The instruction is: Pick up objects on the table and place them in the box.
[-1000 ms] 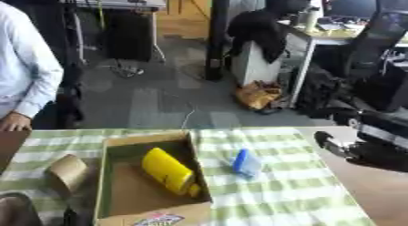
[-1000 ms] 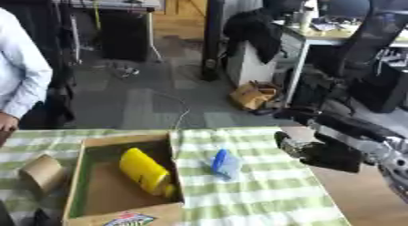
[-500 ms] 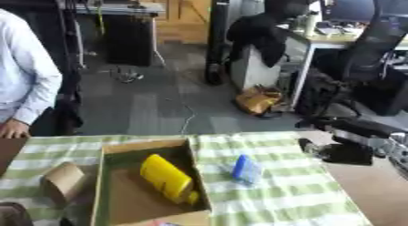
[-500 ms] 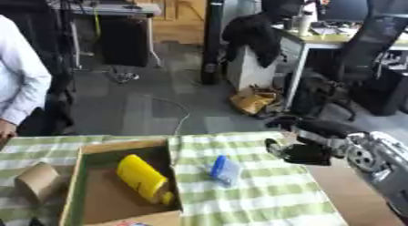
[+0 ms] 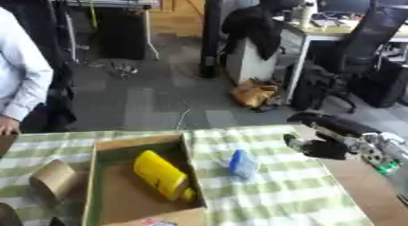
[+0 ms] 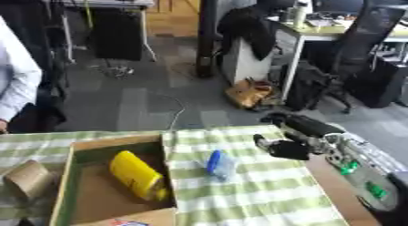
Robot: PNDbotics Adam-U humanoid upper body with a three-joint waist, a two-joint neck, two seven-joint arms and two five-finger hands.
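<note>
Right hand [image 6: 288, 147] now nearer the small blue packet [image 5: 242, 163] on the green-checked counter [image 5: 271, 197], fingers open, empty. Yellow bottle [image 5: 162, 174] already inside cardboard box [image 5: 97, 175]. Packet likely next.

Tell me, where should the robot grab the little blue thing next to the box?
Probably across its narrow middle, coming from above and from the right. The blue thing lies on the cloth just right of the box, so its right side is free, and the right hand hovers there.
</note>
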